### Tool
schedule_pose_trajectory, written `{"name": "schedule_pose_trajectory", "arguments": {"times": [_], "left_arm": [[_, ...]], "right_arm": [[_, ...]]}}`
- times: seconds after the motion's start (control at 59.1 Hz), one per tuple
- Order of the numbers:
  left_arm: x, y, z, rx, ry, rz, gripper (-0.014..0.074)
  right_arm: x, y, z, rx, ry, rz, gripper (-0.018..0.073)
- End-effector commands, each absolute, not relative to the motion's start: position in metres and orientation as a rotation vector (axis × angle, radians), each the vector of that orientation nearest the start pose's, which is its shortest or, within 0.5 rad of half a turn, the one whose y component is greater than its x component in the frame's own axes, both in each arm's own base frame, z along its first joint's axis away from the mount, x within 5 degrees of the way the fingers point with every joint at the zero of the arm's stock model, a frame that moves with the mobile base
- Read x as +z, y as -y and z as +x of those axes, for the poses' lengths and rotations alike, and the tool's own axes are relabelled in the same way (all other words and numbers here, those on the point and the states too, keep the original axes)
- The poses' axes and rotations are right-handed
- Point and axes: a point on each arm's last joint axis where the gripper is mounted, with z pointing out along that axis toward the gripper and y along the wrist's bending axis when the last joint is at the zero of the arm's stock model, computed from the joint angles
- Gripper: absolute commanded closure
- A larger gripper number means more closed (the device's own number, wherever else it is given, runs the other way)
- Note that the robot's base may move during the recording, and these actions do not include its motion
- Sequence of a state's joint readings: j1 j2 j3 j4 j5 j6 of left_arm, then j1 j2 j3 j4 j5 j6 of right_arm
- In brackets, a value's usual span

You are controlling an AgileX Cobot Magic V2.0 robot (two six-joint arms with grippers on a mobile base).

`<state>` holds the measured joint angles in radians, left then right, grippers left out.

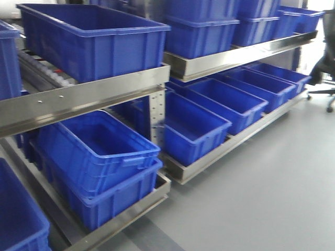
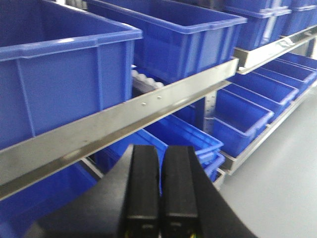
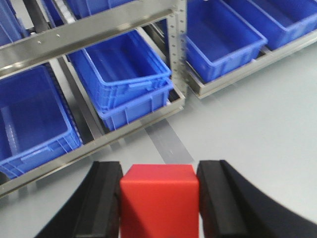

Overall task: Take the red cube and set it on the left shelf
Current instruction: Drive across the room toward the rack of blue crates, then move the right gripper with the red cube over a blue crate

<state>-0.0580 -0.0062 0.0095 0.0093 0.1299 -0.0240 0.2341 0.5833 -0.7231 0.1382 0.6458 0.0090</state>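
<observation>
In the right wrist view my right gripper [image 3: 158,171] is shut on the red cube [image 3: 158,201], held above the grey floor in front of the shelving. The left shelf [image 1: 78,97] is a steel rack with blue bins on two levels, at the left of the front view. In the left wrist view my left gripper [image 2: 159,163] is shut and empty, its black fingers [image 2: 142,183] pressed together, level with the steel rail of the upper shelf [image 2: 148,106]. Neither gripper shows in the front view.
Blue bins fill both racks: a large one [image 1: 94,39] on the left upper level, two stacked [image 1: 99,157] below it, more [image 1: 225,99] on the right rack. A perforated steel post [image 1: 157,117] stands between racks. An office chair [image 1: 324,68] is at far right. Grey floor [image 1: 251,198] lies in front.
</observation>
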Motion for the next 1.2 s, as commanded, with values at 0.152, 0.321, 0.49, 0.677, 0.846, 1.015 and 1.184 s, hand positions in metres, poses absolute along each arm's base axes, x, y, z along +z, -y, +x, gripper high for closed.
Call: {"name": "schedule_pose_trajectory", "arguments": {"times": [0.152,0.321,0.49,0.677,0.846,1.015,1.184], "left_arm": [[0.1996,0.0036,0.056,-0.066,-1.536,0.035,0.0495],[0.1996,0.0036,0.056,-0.066,-1.536,0.035,0.0495],[0.1996,0.0036,0.056,-0.066,-1.536,0.035,0.0495],[0.1996,0.0036,0.056,-0.066,-1.536,0.035,0.0495],[0.1996,0.0036,0.056,-0.066,-1.536,0.035,0.0495],[0.1996,0.0036,0.056,-0.066,-1.536,0.035,0.0495],[0.1996,0.0036,0.056,-0.066,-1.536,0.035,0.0495]], "right_arm": [[0.3664,-0.032,0.1047,0.314,-1.889,-0.16,0.0505],[0.3664,-0.032,0.1047,0.314,-1.889,-0.16,0.0505],[0.3664,-0.032,0.1047,0.314,-1.889,-0.16,0.0505],[0.3664,-0.032,0.1047,0.314,-1.889,-0.16,0.0505],[0.3664,-0.032,0.1047,0.314,-1.889,-0.16,0.0505],[0.3664,-0.032,0.1047,0.314,-1.889,-0.16,0.0505],[0.3664,-0.032,0.1047,0.314,-1.889,-0.16,0.0505]]}}
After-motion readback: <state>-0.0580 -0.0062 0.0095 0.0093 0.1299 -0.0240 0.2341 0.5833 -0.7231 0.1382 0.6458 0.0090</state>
